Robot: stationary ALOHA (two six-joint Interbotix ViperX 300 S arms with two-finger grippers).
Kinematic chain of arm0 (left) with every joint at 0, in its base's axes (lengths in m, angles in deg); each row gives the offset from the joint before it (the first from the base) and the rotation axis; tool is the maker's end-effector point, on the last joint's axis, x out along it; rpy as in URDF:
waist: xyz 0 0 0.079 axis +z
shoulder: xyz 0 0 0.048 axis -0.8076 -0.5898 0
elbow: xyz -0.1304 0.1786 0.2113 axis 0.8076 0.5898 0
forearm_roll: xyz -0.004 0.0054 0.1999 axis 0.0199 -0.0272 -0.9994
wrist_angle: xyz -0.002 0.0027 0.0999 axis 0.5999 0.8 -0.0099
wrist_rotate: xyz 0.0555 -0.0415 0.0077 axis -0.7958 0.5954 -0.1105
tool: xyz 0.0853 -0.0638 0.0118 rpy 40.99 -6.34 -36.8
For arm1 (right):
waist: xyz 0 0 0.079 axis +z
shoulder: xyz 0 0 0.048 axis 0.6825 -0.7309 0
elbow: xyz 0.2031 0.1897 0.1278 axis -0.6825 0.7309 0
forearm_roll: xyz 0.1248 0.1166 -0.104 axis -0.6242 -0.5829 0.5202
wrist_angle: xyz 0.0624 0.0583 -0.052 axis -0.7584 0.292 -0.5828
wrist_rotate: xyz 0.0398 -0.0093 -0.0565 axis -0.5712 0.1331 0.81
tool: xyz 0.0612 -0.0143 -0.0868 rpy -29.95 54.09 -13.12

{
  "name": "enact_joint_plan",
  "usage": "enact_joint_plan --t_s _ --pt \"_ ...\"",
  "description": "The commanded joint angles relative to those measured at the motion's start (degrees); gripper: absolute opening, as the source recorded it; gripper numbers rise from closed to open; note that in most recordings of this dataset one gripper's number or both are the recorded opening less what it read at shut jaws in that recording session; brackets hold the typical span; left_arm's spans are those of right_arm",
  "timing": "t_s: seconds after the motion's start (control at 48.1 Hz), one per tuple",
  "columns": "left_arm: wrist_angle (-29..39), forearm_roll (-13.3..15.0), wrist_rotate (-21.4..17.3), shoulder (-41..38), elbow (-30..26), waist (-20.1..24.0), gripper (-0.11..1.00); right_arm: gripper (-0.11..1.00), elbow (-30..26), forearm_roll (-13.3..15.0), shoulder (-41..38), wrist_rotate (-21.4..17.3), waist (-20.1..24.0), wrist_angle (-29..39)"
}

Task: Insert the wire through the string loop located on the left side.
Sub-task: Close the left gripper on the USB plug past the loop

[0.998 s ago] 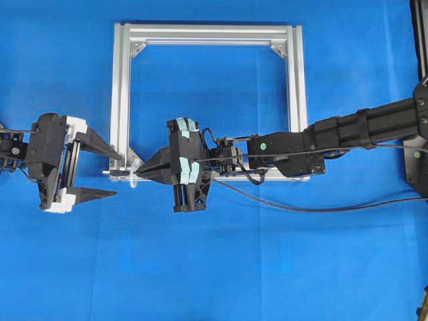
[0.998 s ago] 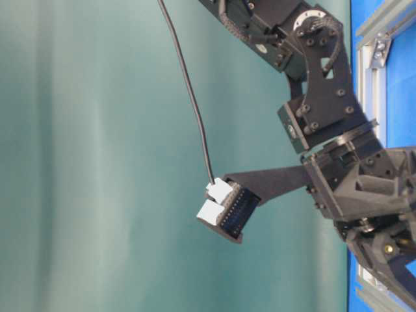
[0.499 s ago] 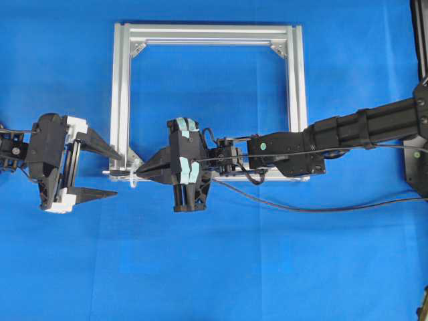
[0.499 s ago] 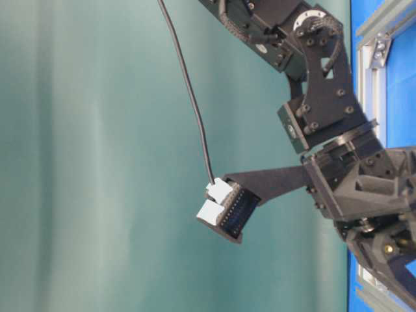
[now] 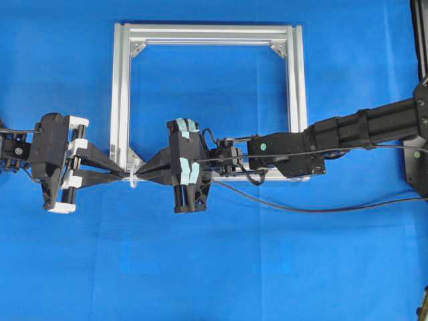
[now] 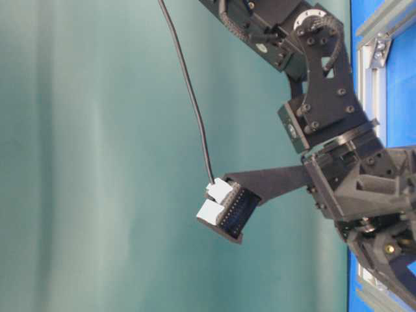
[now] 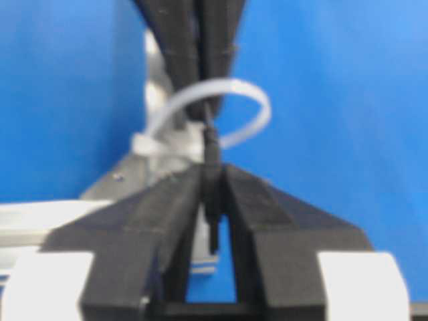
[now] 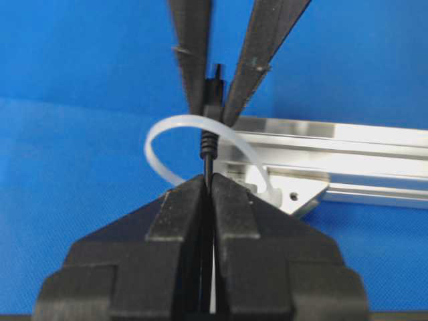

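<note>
**A:** Where was the wire [image 8: 209, 148] at that moment?

**B:** Its plug end ran through the string loop [image 8: 175, 130]. In the right wrist view the thin black lead rose from between the near fingers, passed under the whitish arc of the loop, and the plug sat between the two far fingers beyond it. The rest of the wire trailed off to the right across the blue desk [image 5: 214, 267] in the overhead view.

**A:** And the right gripper [image 5: 143, 173]?

**B:** Pressed together on the wire, just behind the plug, its tips pointing left at the lower left corner of the aluminium frame [image 5: 208, 33].

**A:** The left gripper [image 5: 121, 173]?

**B:** Its fingers had drawn in from the other side of the loop. In the left wrist view they clamped the plug between them, with the loop arching just beyond their tips.

**A:** Where did the loop sit?

**B:** Fastened at the frame's lower left corner, standing between the two grippers, which met nearly tip to tip there.
</note>
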State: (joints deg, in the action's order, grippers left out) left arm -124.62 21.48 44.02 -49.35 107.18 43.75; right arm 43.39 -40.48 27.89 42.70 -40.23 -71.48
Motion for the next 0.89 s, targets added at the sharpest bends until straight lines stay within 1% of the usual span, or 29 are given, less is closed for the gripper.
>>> enact_joint_plan --t_s 0.0,0.54,0.623,0.665,0.727,0.769,0.873 --pt "-0.18 -0.18 0.0 0.26 -0.62 -0.26 0.08 -0.01 -1.32 -0.09 1.23 0.0 -0.18 -0.53" --pt "0.18 -0.09 0.26 0.26 -0.44 -0.18 0.08 0.0 -1.41 -0.09 1.23 0.09 -0.18 -0.44" --pt "0.26 -0.09 0.26 0.26 -0.35 -0.26 0.08 0.01 -1.32 0.0 1.41 0.0 -0.18 -0.44" --pt "0.26 -0.09 0.26 0.26 -0.35 -0.26 0.08 0.06 -1.23 -0.09 1.41 -0.09 -0.18 -0.44" --pt "0.18 -0.18 0.26 0.35 -0.35 -0.26 0.08 0.18 -1.05 -0.35 1.58 -0.18 -0.09 -0.35" --pt "0.18 -0.09 0.26 0.35 -0.35 -0.26 0.08 0.29 -0.97 -0.44 1.76 -0.26 -0.18 -0.44" --pt "0.26 -0.09 0.26 0.35 -0.44 -0.26 0.08 0.6 -0.53 -0.62 2.11 -0.26 -0.09 -0.26"
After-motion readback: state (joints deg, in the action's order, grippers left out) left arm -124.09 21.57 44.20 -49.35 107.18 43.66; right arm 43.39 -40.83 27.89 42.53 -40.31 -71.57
